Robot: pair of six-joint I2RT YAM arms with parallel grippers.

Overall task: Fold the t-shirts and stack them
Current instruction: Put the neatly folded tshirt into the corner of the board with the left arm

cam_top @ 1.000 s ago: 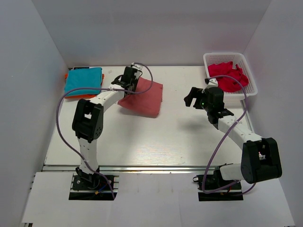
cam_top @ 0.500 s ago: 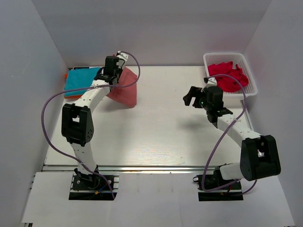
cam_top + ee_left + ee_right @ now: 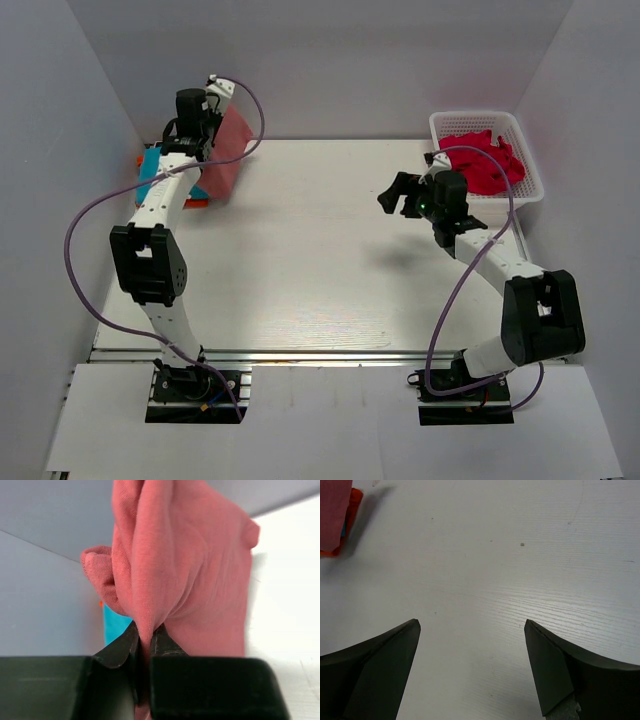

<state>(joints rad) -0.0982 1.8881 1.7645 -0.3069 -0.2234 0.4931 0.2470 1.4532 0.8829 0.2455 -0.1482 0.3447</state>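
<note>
1. Left gripper [image 3: 145, 635]: clenched on a bunched fold of the salmon tee [image 3: 230, 150]. The cloth is pinched between the two black fingers, with no gap showing around it. The arm reaches to the far left corner of the table [image 3: 320, 270].

2. Salmon tee: held off the table and hanging from the left gripper as a loose, creased sheet. In the top view it hangs over the right-hand part of the folded stack at the far left. I cannot tell whether its lower edge touches the stack.

3. Teal tee [image 3: 151, 168]: folded flat, lying on the orange tee in the far left corner. It is partly hidden by the left arm and the hanging salmon cloth.

4. Orange tee [image 3: 197, 203]: bottom of the stack. Only thin edges show beneath the teal one.

5. Right gripper [image 3: 472, 625]: released, with the jaws spread wide and nothing between them. It hovers over bare table right of centre, facing left, just beside the basket [image 3: 527, 192].

6. Crimson tee [image 3: 485, 162]: crumpled and unfolded, heaped inside the basket.

7. Basket: white plastic lattice, at the far right corner of the table, close to the right wall.
</note>
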